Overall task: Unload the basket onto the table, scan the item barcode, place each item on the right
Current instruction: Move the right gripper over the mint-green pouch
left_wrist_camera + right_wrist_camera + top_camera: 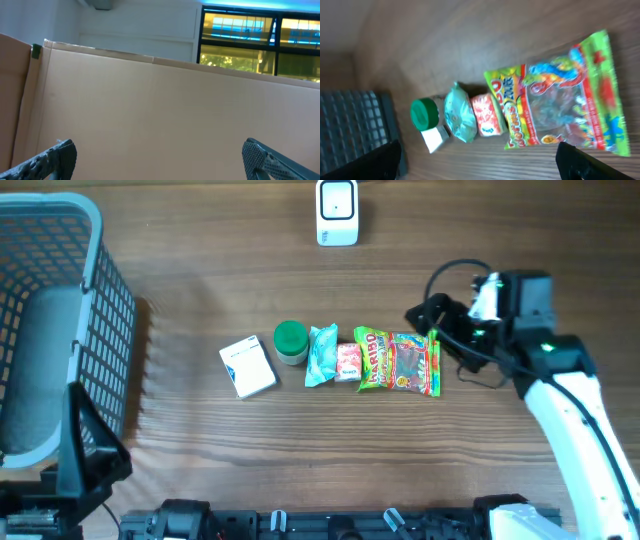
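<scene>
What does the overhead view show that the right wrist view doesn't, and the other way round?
Only overhead: the white scanner and the right arm itself. Only right wrist: a close view of that arm's own jaws, wide open with nothing between them, at the lower corners of the frame. Both: the row of gummy bag, pink packet, teal packet, green-lidded jar and white box, plus the basket.

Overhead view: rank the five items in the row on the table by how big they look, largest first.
1. Gummy bag, clearly the largest.
2. White box.
3. Teal packet.
4. Green-lidded jar.
5. Pink packet, the smallest.
</scene>
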`<state>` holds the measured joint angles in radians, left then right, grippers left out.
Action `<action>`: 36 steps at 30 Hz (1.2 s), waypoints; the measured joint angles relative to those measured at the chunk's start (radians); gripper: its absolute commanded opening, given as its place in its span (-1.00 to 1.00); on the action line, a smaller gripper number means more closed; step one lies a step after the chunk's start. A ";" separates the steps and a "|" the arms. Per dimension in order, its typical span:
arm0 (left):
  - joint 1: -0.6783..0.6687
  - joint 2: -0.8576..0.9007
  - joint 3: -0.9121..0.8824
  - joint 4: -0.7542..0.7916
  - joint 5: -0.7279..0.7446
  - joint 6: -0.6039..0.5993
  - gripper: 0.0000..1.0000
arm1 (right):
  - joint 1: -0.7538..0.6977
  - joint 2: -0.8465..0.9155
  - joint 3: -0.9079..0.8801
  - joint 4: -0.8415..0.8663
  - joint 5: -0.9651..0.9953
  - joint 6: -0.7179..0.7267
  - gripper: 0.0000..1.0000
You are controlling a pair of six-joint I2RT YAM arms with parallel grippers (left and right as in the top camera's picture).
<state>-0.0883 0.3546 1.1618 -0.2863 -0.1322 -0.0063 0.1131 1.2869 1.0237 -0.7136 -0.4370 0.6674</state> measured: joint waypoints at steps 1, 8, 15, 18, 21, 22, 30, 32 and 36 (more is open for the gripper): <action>0.000 -0.010 -0.010 0.008 0.000 0.000 1.00 | 0.027 0.014 0.000 0.000 0.012 0.003 0.99; 0.000 -0.112 -0.192 0.132 -0.006 0.000 1.00 | 0.224 0.122 0.135 -0.043 0.151 -0.013 1.00; 0.021 -0.193 -0.266 0.181 -0.054 0.000 1.00 | 0.329 0.297 0.139 0.074 0.111 -0.092 0.99; 0.066 -0.193 -0.266 0.182 -0.057 0.000 1.00 | 0.377 0.361 0.139 0.134 0.059 -0.196 0.78; 0.103 -0.195 -0.266 0.180 -0.058 0.000 1.00 | 0.417 0.414 0.139 0.202 0.080 -0.277 0.56; 0.113 -0.197 -0.266 0.180 -0.058 0.000 1.00 | 0.422 0.426 0.139 0.229 0.085 -0.301 0.79; 0.135 -0.199 -0.266 0.179 -0.057 0.000 1.00 | 0.423 0.459 0.140 0.211 0.074 -0.628 1.00; 0.135 -0.199 -0.266 0.179 -0.058 0.000 1.00 | 0.423 0.480 0.140 0.214 0.039 -0.694 0.99; 0.135 -0.199 -0.266 0.182 -0.058 0.000 1.00 | 0.423 0.547 0.140 0.249 0.010 -0.760 1.00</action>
<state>0.0463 0.1558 0.8955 -0.1047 -0.1898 -0.0059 0.5362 1.8336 1.1641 -0.4641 -0.4274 -0.0925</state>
